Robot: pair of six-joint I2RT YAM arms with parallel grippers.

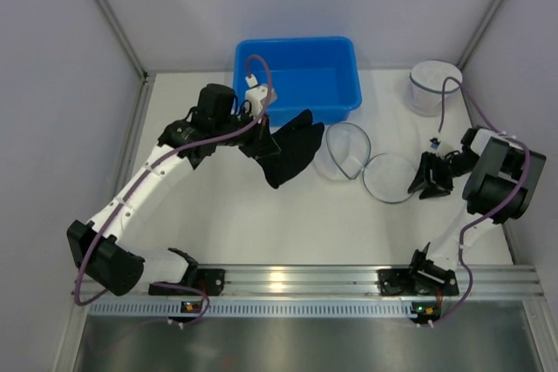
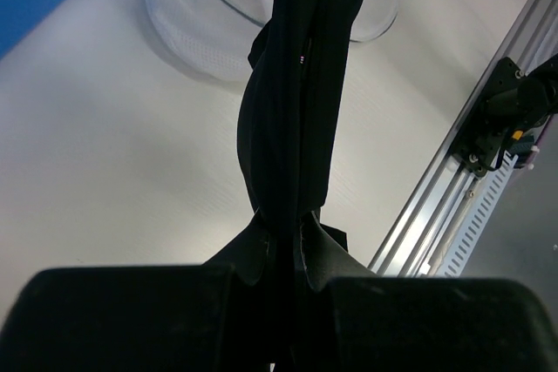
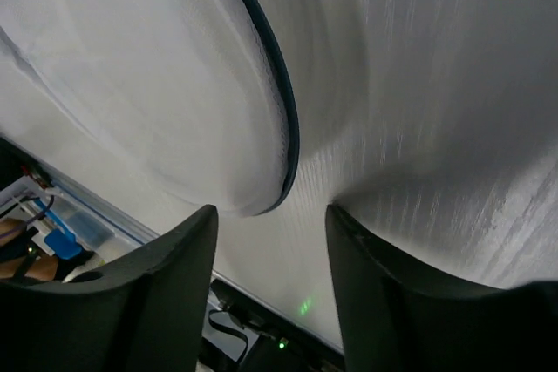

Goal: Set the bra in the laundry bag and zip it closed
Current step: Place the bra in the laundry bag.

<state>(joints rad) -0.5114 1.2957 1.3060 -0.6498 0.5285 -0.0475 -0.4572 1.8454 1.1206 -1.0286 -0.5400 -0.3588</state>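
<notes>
Right now the left claw (image 1: 259,121) is clenched on the bra (image 1: 292,150), out over the middle of the tabletop (image 1: 261,224). Its wrist view shows the black fabric pinched between both fingers (image 2: 131,320) and stretching away from them in a long twisted strip. From above, the bra hangs off the claw as a dark bunch, just in front of the blue bin (image 1: 305,76) and just beside the left edge of the bag (image 1: 347,152). It is not inside the bag. Whether its lower end touches the tabletop I cannot tell.

The bag is a clear mesh shell lying open in two round halves side by side, to the right of the bra. The half nearer the bra stands up like a bowl. The other half, the lid (image 1: 390,179), lies flatter.

The right claw (image 1: 429,179) sits low at the outer edge of the lid. Its wrist view shows the two fingers spread apart, released, with the dark rim (image 3: 286,128) of the mesh curving down to end in the gap between them. Nothing is pinched there.

A white mesh tub (image 1: 433,86) stands at the far right corner, well apart from the bag.
</notes>
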